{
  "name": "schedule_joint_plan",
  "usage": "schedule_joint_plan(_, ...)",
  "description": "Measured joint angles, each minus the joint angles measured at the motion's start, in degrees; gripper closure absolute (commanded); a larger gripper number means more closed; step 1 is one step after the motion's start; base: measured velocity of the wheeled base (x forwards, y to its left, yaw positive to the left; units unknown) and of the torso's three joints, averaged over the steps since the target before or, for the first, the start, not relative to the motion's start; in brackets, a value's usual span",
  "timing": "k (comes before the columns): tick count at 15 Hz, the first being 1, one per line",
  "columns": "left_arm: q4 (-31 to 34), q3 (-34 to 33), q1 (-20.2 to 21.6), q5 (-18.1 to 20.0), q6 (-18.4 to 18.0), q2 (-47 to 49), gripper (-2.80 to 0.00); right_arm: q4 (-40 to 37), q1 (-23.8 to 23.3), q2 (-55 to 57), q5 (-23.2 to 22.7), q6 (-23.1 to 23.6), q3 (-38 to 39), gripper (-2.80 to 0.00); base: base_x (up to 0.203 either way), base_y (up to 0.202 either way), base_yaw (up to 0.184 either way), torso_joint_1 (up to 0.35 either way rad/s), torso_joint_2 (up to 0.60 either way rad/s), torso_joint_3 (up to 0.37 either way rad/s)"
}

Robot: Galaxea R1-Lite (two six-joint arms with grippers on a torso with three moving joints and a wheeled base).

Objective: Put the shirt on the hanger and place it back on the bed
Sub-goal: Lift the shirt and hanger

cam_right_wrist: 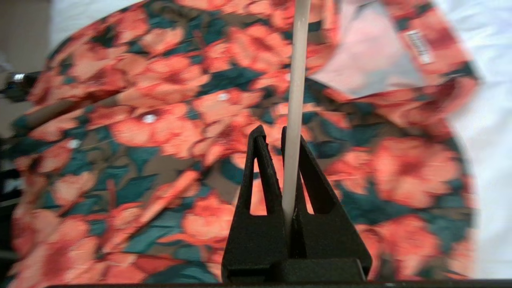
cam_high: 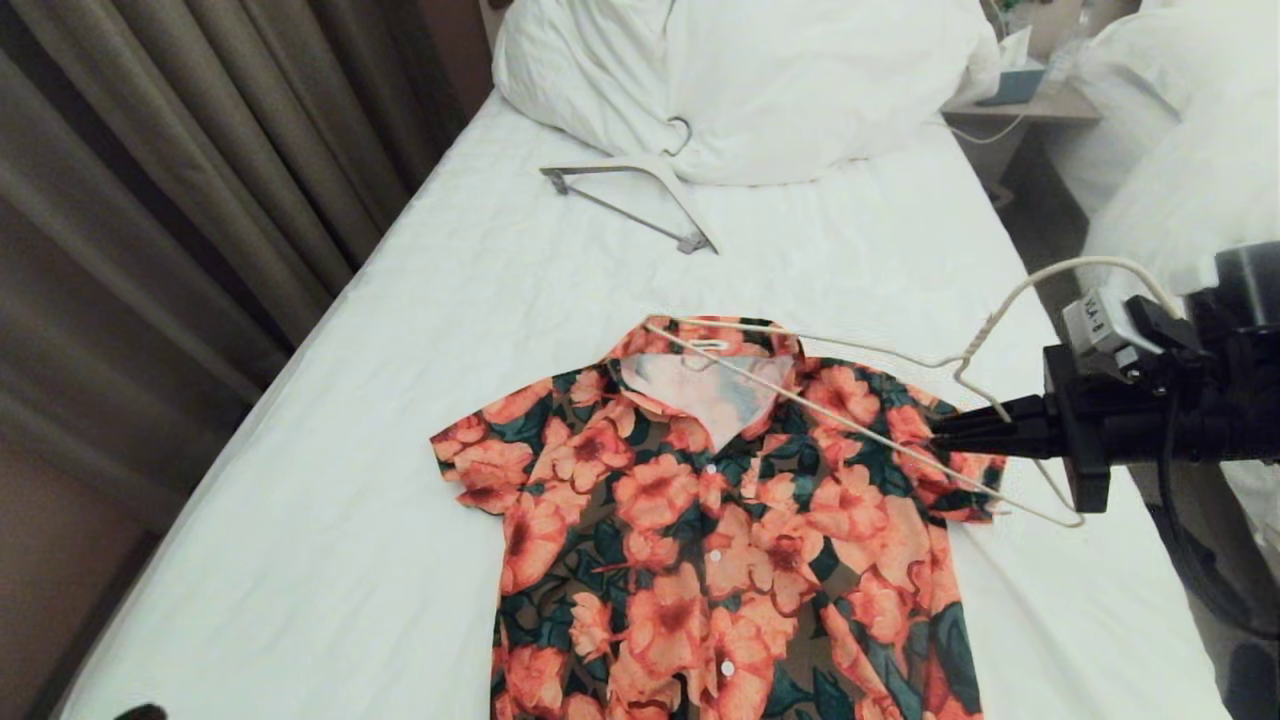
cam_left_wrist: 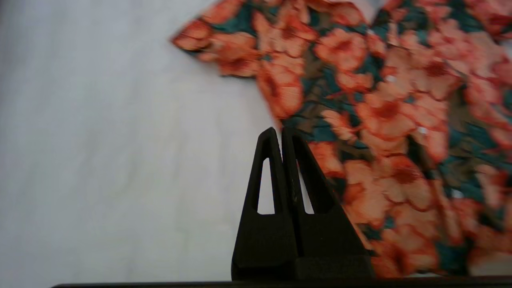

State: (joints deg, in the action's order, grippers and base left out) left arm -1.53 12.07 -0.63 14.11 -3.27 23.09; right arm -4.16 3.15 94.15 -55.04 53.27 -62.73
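The shirt [cam_high: 720,520], with orange-coral flowers and dark green leaves, lies flat and buttoned on the bed [cam_high: 350,450], collar toward the pillows. My right gripper [cam_high: 935,432] reaches in from the right, shut on the thin cream hanger [cam_high: 800,395]. The hanger slants above the shirt's collar and right shoulder, its hook [cam_high: 1090,265] curving back over my wrist. In the right wrist view the gripper [cam_right_wrist: 273,130] clamps the hanger rod [cam_right_wrist: 298,80] over the shirt [cam_right_wrist: 160,120]. My left gripper [cam_left_wrist: 280,132] is shut and empty above the sheet, beside the shirt's left sleeve [cam_left_wrist: 224,48].
A thicker white hanger [cam_high: 630,190] with a grey bar lies near the big white pillows [cam_high: 740,80]. Brown curtains [cam_high: 150,200] hang along the bed's left side. A nightstand [cam_high: 1010,100] and a second bed with a bulky duvet [cam_high: 1180,130] stand on the right.
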Motion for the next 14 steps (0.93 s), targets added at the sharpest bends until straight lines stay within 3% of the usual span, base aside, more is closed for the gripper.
schedule_joint_plan(3,-8.34,4.4,-2.99,4.69,2.08,19.35,0.0,0.48,-2.82,0.43,-0.71,-2.59,-1.93,0.0,0.0,0.0,0.0,0.0,0.0,0.0)
schedule_joint_plan(5,-16.27,7.34,-7.74,4.19,5.75,32.43,0.0,0.59,-5.13,0.53,-2.8,-5.63,-3.31,0.0,0.0,0.0,0.0,0.0,0.0,0.0)
schedule_joint_plan(8,-29.81,12.0,-17.98,-0.97,12.03,51.34,0.0,2.24,-9.02,0.82,-5.93,-8.94,-4.03,0.0,0.0,0.0,0.0,0.0,0.0,0.0)
schedule_joint_plan(11,-42.05,21.33,-25.08,-7.75,15.07,67.56,0.0,3.56,-13.95,1.52,-13.76,-12.08,-3.7,0.0,0.0,0.0,0.0,0.0,0.0,0.0)
schedule_joint_plan(12,-43.64,26.01,-26.55,-9.44,15.6,71.51,0.0,3.47,-15.7,2.13,-16.48,-12.31,-3.68,0.0,0.0,0.0,0.0,0.0,0.0,0.0)
schedule_joint_plan(14,-40.81,34.23,-28.33,-10.66,16.87,77.02,0.0,3.37,-17.6,3.68,-18.3,-12.37,-3.94,0.0,0.0,0.0,0.0,0.0,0.0,0.0)
